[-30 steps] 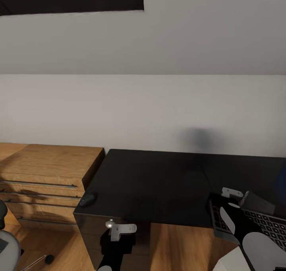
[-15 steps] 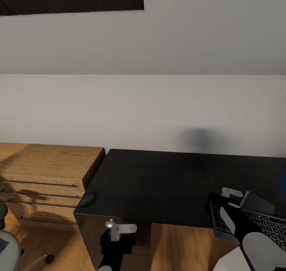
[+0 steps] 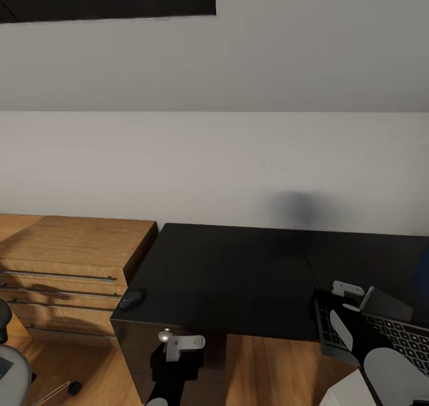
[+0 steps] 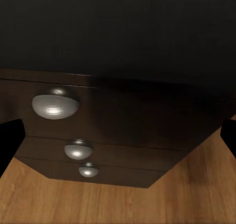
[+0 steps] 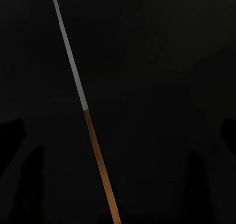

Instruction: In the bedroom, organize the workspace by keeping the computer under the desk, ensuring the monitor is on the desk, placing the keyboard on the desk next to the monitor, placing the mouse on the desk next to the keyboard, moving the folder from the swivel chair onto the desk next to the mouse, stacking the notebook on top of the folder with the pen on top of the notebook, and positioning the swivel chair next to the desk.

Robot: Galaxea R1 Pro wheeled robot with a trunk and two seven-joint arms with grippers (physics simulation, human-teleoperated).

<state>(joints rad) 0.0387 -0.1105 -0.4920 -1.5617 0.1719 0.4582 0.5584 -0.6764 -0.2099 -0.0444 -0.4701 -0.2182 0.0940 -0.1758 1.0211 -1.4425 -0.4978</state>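
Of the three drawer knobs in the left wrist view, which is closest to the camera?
The top knob, just under the desk top: it looks largest; the other two shrink toward the floor.

Even, soft render light; wall (image 3: 238,156) pale, soft round shadow blot above desk (image 3: 238,269). Glossy black top swallows detail. Silver knobs (image 4: 55,106) catch highlights. Right wrist view almost wholly black. No blur.

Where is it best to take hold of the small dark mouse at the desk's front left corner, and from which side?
Probably across the mouse's two long sides, coming straight down from above. It is low and rounded and lies flat on the desk, so only its flanks offer faces to pinch. The left gripper sits nearest, below the desk's front edge.
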